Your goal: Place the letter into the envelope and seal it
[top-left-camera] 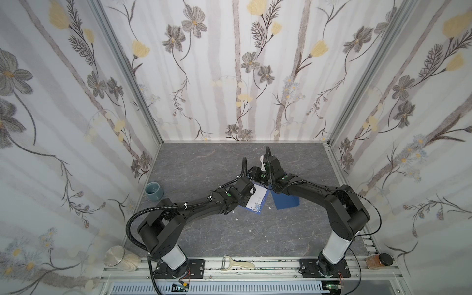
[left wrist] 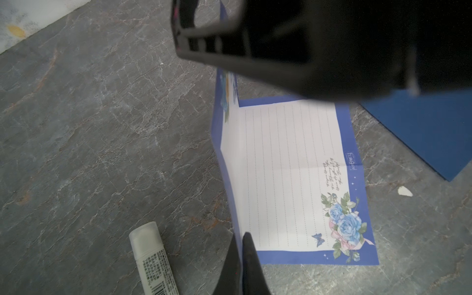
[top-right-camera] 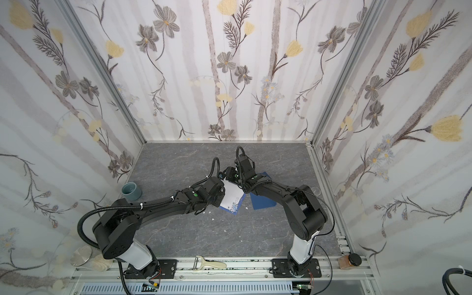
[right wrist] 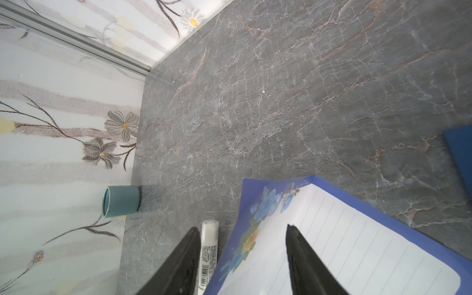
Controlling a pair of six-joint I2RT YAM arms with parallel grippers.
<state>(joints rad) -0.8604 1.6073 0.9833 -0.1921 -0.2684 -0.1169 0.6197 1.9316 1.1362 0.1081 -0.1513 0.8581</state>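
Your tally: 7 items
You have 1 letter (left wrist: 281, 166), 1 envelope (left wrist: 429, 132), 1 glue stick (left wrist: 153, 263), 1 cup (top-left-camera: 154, 191), 1 peeler (top-left-camera: 236, 263), 1 steel-lidded jar (top-left-camera: 118, 257), 1 black-capped jar (top-left-camera: 380, 260).

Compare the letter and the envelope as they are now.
The letter is white, lined, blue-bordered with roses; the envelope is plain dark blue. The letter is creased and curls up, one edge pinched in the left claw; the envelope lies flat, ungripped. Both are thin paper, side by side.

Floral wallpaper (top-left-camera: 217, 63) covers three walls, joined by aluminium posts (top-left-camera: 129, 76). The floor (top-left-camera: 204, 163) is grey veined stone, evenly lit.
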